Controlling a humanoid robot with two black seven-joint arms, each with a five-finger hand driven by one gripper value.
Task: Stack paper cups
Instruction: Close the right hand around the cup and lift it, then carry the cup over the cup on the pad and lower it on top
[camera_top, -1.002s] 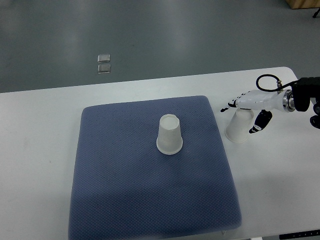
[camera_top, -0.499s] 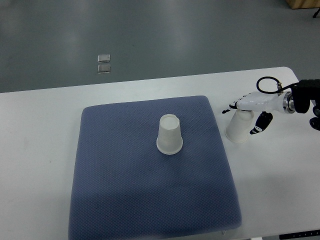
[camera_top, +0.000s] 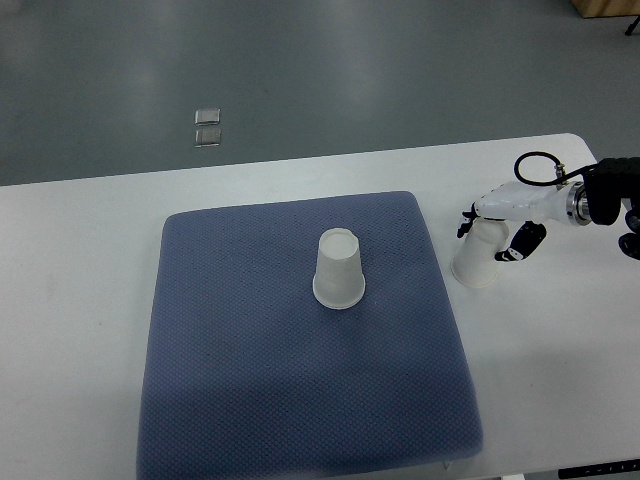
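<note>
fingers (camera_top: 466, 224) round cup (camera_top: 478, 258) | white table (camera_top: 80, 260) | blue mat (camera_top: 250, 390) | grey floor (camera_top: 330, 70)

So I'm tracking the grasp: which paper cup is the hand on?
The cup on the bare table right of the blue mat; the right hand closes around it. The cup on the mat stands untouched.

I see the mat (camera_top: 300, 380) lying on the table (camera_top: 80, 300), taking up its middle. One cup (camera_top: 339, 269) stands upside down on the mat, a little behind its centre. A second cup (camera_top: 479, 253), also upside down, stands on the bare table just right of the mat's far right corner. My right hand (camera_top: 497, 224) comes in from the right edge and sits over that second cup, fingers around it.
</note>
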